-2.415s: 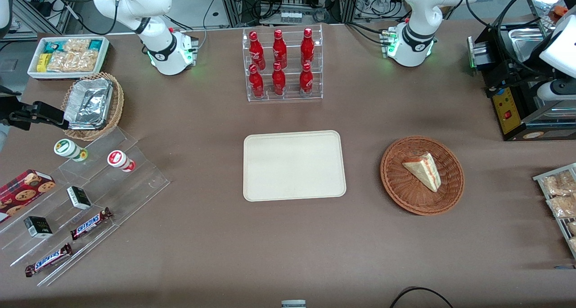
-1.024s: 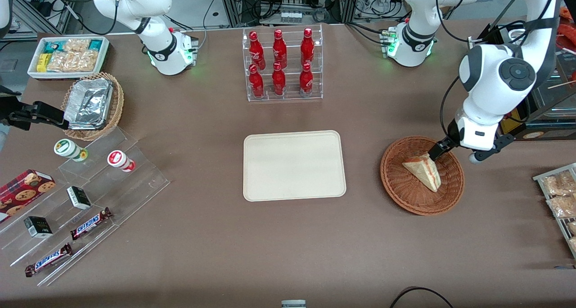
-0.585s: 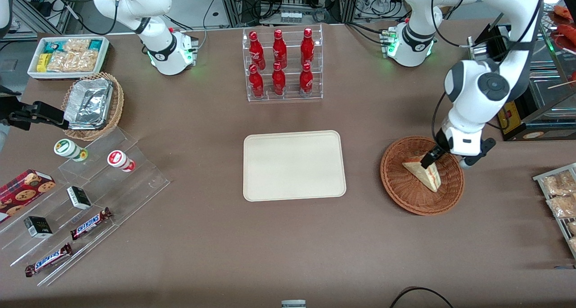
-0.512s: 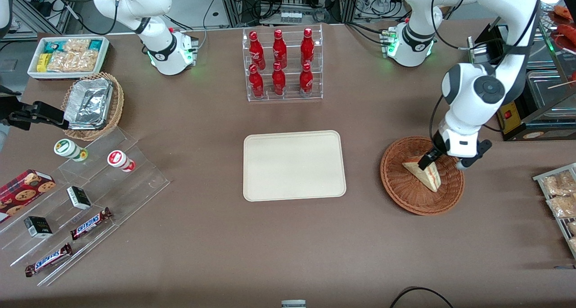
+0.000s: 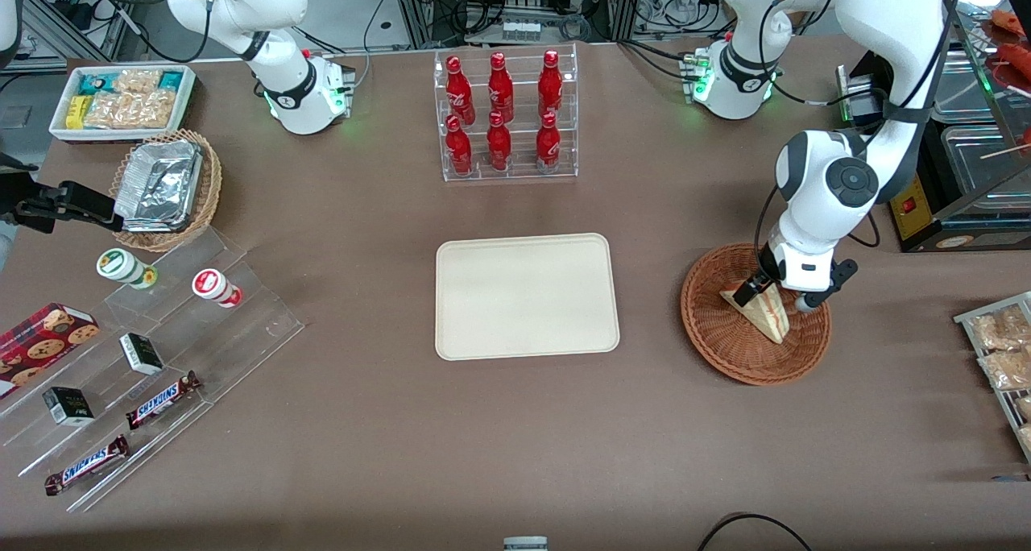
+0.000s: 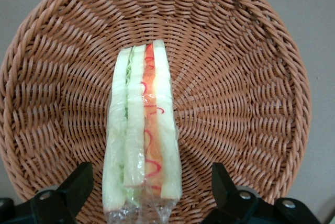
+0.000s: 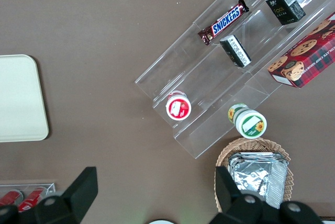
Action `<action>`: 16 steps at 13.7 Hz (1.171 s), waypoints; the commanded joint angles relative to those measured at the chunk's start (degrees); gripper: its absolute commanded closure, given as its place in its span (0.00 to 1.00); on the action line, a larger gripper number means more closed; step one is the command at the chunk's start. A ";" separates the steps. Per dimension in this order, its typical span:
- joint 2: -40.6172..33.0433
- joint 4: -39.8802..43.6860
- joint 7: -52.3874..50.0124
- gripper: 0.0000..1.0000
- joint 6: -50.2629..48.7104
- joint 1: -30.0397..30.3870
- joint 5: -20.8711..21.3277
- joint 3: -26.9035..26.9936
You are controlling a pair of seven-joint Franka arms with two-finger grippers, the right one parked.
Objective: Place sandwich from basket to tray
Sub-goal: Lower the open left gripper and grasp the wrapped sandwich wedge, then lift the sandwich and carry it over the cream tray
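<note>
"snickers" on two chocolate bars (image 5: 161, 400) (image 5: 86, 465) on clear stepped stand (image 5: 153, 358).

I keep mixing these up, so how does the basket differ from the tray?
The basket is round, reddish-brown woven wicker; the tray is a flat, smooth cream rectangle. The basket holds the sandwich, with the open tool straddling it; the tray holds nothing. Both sit on the brown table, side by side.
</note>
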 commanded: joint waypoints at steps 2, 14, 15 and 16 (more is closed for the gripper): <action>0.77 0.76 -0.43 1.00 1.01 -0.15 0.27 0.36; -10.73 9.00 -0.34 1.00 -21.34 -0.77 4.49 0.10; -11.26 13.38 -0.25 1.00 -28.19 -0.85 4.49 -1.04; -11.09 17.95 -0.25 1.00 -34.52 -0.94 4.49 -3.05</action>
